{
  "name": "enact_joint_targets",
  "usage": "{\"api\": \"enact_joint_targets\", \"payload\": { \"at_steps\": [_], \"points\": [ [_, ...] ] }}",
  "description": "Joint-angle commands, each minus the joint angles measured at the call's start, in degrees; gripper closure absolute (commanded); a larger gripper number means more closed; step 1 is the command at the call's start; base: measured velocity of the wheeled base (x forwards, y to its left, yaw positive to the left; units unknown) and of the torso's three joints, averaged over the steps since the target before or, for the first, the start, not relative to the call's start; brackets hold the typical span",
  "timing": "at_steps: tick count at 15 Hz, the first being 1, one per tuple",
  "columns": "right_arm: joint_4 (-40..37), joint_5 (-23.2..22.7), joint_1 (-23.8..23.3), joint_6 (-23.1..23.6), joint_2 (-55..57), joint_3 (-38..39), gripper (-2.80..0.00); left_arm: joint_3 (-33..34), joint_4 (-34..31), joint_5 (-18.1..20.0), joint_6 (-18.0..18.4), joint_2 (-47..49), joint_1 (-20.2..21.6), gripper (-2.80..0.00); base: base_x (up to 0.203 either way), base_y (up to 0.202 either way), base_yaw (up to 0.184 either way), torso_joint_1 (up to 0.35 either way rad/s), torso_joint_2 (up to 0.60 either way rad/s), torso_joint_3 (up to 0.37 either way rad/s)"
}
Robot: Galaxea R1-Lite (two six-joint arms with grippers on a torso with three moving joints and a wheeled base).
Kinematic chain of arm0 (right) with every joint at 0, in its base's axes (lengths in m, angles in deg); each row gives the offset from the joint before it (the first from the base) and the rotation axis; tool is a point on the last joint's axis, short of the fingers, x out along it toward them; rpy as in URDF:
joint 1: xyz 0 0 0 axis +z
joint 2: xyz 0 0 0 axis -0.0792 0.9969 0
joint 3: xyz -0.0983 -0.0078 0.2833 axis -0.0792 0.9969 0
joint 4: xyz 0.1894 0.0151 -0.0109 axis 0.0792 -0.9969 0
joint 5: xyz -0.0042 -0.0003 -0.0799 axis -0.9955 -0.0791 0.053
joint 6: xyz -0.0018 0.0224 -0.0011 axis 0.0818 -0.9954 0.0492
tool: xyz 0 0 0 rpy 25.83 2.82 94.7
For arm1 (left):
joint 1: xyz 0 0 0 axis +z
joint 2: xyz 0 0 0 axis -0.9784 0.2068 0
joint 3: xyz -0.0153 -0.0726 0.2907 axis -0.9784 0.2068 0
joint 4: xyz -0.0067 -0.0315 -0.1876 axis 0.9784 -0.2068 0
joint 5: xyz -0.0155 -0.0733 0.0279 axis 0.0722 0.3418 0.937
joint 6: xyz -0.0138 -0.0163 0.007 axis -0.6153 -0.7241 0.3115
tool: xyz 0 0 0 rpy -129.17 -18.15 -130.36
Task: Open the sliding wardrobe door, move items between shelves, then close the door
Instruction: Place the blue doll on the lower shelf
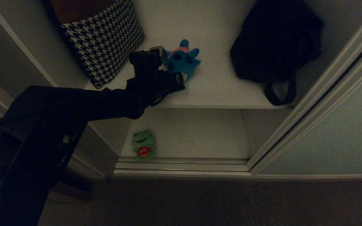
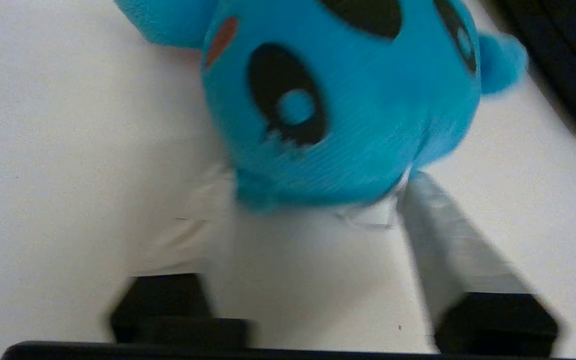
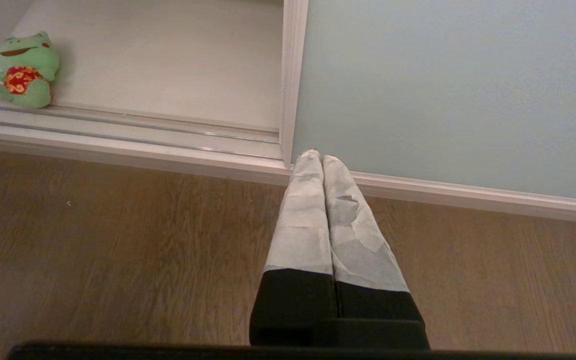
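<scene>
The blue plush toy (image 1: 182, 61) (image 2: 348, 110) lies on the upper shelf (image 1: 222, 91) (image 2: 68, 150). My left gripper (image 1: 169, 64) (image 2: 315, 175) reaches in from the left, its taped fingertips (image 2: 438, 225) pressed against both sides of the toy's lower end. The green frog (image 1: 143, 146) (image 3: 23, 70) sits at the front left of the bottom board (image 1: 196, 131) (image 3: 168, 60). The sliding wardrobe door (image 1: 331, 141) (image 3: 443, 90) stands slid to the right, leaving the opening free. My right gripper (image 3: 320, 157) hangs shut over the floor by the door's bottom rail.
A houndstooth cushion (image 1: 102, 40) leans at the shelf's left, close behind my left wrist. A black strapped bag (image 1: 275, 44) fills the shelf's right side. The door track (image 1: 181, 164) runs along the wardrobe's front. Wooden floor (image 3: 118, 250) lies before it.
</scene>
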Motion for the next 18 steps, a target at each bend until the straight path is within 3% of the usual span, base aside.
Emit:
{"api": "enact_joint_targets", "payload": {
  "at_steps": [1, 7, 12, 18],
  "points": [
    [0.0, 0.0, 0.0, 0.1, 0.0, 0.0, 0.0, -0.4, 0.2, -0.1, -0.1, 0.3, 0.0, 0.0, 0.0, 0.0, 0.0, 0.0, 0.0, 0.0],
    [0.0, 0.0, 0.0, 0.1, 0.0, 0.0, 0.0, -0.1, 2.4, -0.1, -0.9, -2.5, -0.1, 0.0, 0.0, 0.0, 0.0, 0.0, 0.0, 0.0],
    [0.0, 0.0, 0.1, 0.0, 0.0, 0.0, 0.0, 2.2, -5.9, -0.5, -1.4, -7.9, -1.5, 0.0, 0.0, 0.0, 0.0, 0.0, 0.0, 0.0],
    [0.0, 0.0, 0.0, 0.0, 0.0, 0.0, 0.0, 9.4, -8.1, -1.5, -1.3, -14.9, -2.7, 0.0, 0.0, 0.0, 0.0, 0.0, 0.0, 0.0]
  ]
}}
